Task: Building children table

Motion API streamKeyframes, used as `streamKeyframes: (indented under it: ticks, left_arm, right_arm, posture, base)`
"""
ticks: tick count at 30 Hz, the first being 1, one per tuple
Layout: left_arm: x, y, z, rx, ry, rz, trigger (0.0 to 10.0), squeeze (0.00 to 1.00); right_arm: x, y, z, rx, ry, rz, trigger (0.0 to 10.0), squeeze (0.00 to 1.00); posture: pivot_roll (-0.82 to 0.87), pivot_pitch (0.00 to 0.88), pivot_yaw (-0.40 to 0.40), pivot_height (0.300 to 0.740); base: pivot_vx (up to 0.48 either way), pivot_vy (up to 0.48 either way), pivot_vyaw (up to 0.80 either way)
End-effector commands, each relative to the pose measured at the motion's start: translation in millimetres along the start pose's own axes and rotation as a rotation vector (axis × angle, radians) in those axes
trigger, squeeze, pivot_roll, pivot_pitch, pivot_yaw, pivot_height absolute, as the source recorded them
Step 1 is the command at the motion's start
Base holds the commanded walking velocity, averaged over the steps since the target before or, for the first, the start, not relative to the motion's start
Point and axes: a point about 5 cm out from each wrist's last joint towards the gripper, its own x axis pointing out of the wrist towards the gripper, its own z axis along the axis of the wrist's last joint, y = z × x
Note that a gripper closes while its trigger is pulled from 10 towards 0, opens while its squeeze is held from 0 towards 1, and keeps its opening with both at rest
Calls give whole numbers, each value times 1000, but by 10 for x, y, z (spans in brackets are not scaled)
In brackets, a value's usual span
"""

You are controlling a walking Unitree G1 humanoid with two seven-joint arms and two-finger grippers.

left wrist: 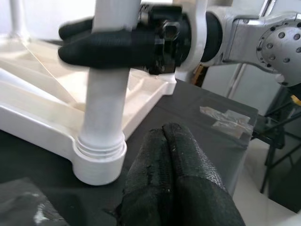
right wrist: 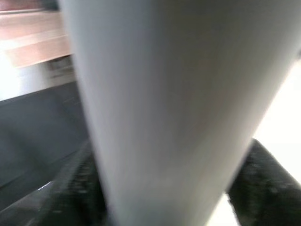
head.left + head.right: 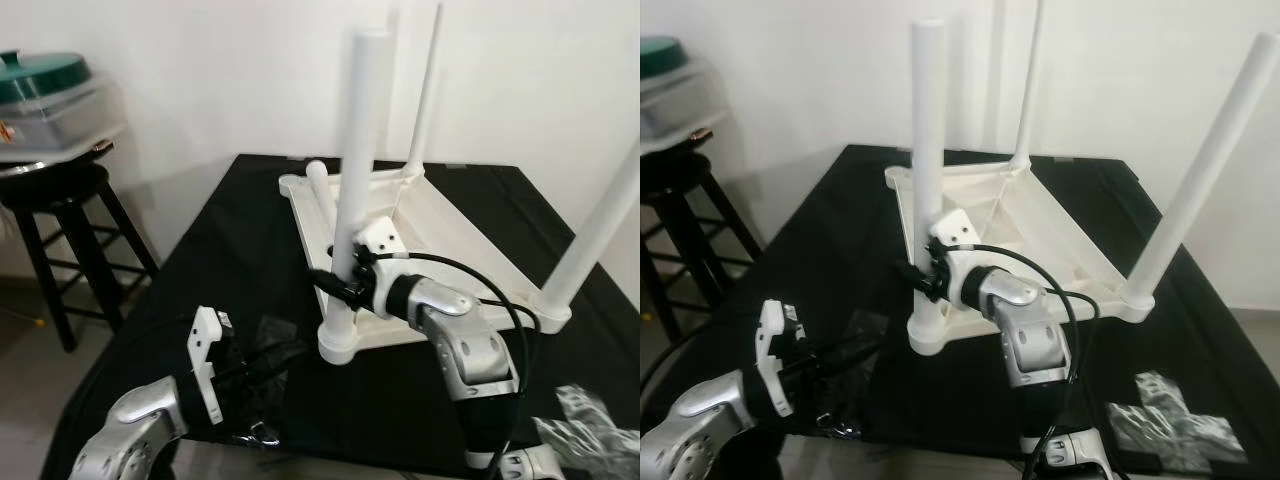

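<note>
- The children table point(image 3: 440, 235), white plastic, lies upside down on a black-covered surface point(image 3: 240, 250), its underside facing up
- Three legs stand upright in corner sockets: the near leg point(image 3: 352, 190) at the corner closest to the robot, a far leg point(image 3: 425, 95) at the back corner, and a right leg point(image 3: 600, 225) leaning outward at the right corner
- A fourth, loose leg point(image 3: 322, 195) lies on the tabletop's rim near the left corner, not standing in a socket
- The right claw point(image 3: 338, 282) is clamped around the near leg partway up its shaft, one black finger on either side; in the right wrist view the white leg point(image 2: 174, 108) sits close between the two dark fingers point(image 2: 263, 183)
- The left claw point(image 1: 171, 155) has its fingers pressed together with nothing between them, low over the black surface just beside the near leg's socket point(image 1: 99, 157)
- A black stool point(image 3: 60, 215) stands on the floor to the left, carrying a clear lidded container with a green top point(image 3: 45, 95)
- A crumpled clear plastic wrapper point(image 3: 1175, 415) lies on the surface's near right corner
</note>
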Motion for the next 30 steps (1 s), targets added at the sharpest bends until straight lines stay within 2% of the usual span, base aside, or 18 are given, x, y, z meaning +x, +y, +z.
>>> streamKeyframes:
  ticks: [1,2,3,5,6,9,13,15,18,19,20,30]
  left_arm:
    - [-2,6,-5,-4,13,-11,10000,0]
    - [0,11,-7,-6,15,-15,10000,0]
    - [0,11,-7,-6,15,-15,10000,0]
    - [1,22,-13,-9,18,-16,10000,0]
    - [0,26,-15,-7,22,-14,10000,0]
    - [-2,29,-23,-4,27,-10,10000,0]
    - [-3,30,-24,-3,28,-8,10000,0]
    - [-10,25,-25,-3,30,-7,10000,0]
    - [-10,25,-25,-3,30,-7,10000,0]
    - [-13,20,-24,-3,31,-7,10000,0]
    - [-17,12,-24,-3,33,-7,10000,0]
    - [-22,-6,-22,-7,36,-10,10000,0]
  right_arm:
    - [-32,-11,207,-47,-90,210,10000,1000]
    - [-100,-54,308,-114,-149,329,10000,1000]
    - [-100,-54,308,-114,-149,329,10000,1000]
    - [-180,-181,325,-139,-144,476,10000,1000]
    - [-176,-255,307,-132,-103,520,10000,0]
    - [-152,-350,315,-130,-59,567,10000,0]
    - [-139,-377,331,-132,-51,579,10000,0]
    - [-40,-441,413,-123,-33,568,10000,0]
    - [-40,-441,413,-123,-33,568,10000,0]
    - [1,-448,435,-112,-22,572,4549,0]
    - [34,-450,434,-104,-3,585,0,0]
    - [33,-466,395,-90,22,619,0,0]
  posture:
    - [-59,0,-49,740]
    - [-55,0,-47,740]
    - [-55,0,-47,740]
    - [-50,0,-41,740]
    - [-38,0,-37,740]
    - [-28,0,-38,740]
    - [-28,0,-38,740]
    - [-10,0,-35,740]
    - [-10,0,-35,740]
    - [-2,0,-34,740]
    - [3,0,-34,740]
    - [4,0,-35,740]
  base:
    - [0,0,0]
    - [0,0,0]
    - [0,0,0]
    - [0,0,0]
    - [0,0,0]
    - [0,0,0]
    - [0,0,0]
    - [0,0,0]
    - [0,0,0]
    - [0,0,0]
    - [0,0,0]
    - [0,0,0]
